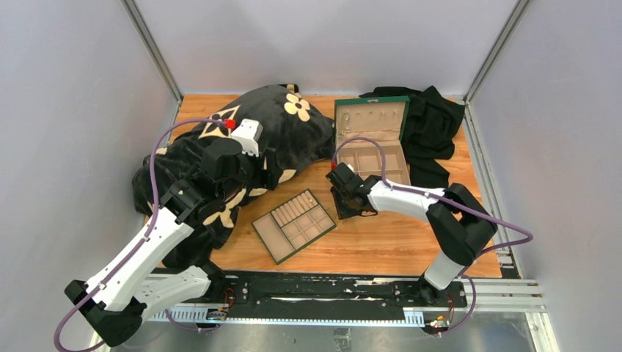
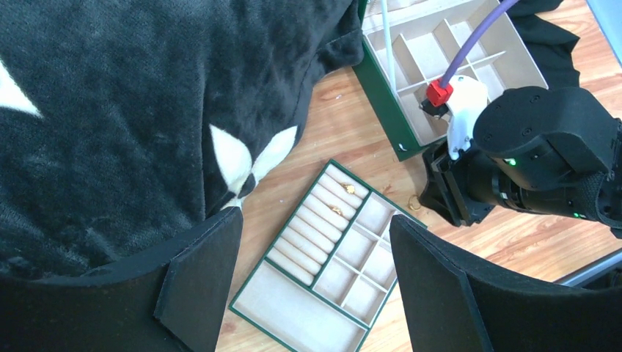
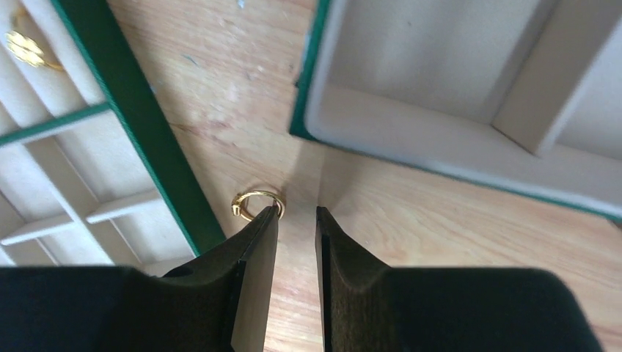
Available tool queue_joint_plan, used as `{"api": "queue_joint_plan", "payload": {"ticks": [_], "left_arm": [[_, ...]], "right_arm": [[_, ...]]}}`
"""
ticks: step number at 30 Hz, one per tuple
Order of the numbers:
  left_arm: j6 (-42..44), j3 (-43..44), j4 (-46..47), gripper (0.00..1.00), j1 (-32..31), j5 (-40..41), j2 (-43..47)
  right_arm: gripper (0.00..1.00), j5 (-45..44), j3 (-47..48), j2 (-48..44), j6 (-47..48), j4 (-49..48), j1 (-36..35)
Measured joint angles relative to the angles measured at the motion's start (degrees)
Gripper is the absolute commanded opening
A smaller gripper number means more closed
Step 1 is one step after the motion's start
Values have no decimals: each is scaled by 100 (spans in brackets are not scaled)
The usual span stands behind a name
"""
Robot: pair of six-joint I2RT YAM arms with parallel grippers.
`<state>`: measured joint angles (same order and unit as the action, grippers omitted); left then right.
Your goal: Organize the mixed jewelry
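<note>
Gold ring (image 3: 253, 194) beside right claw's (image 3: 297, 213) tip (ungripped).

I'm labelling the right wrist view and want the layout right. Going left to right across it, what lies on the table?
green tray → thin gold ring → green box

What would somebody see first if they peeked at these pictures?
Probably the big black fluffy blanket with cream flower shapes, heaped at the back left of the wooden table. Then the flat green tray with beige compartments in the middle, and a thin gold ring on the wood, right at the tip of the right gripper.
</note>
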<state>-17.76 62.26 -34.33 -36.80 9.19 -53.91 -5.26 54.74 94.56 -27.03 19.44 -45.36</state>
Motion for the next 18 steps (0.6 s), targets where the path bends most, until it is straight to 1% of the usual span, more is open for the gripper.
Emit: {"api": "queue_joint_plan", "payload": {"ticks": [8, 13, 18], "left_arm": [[35, 4, 7, 78, 0, -11, -28], [37, 7, 46, 78, 0, -35, -57], [37, 7, 59, 78, 0, -59, -57]], "right_arm": [[31, -282, -466, -570, 4, 457, 0], [31, -376, -470, -848, 2, 634, 0], [31, -393, -328, -892, 2, 710, 0]]}}
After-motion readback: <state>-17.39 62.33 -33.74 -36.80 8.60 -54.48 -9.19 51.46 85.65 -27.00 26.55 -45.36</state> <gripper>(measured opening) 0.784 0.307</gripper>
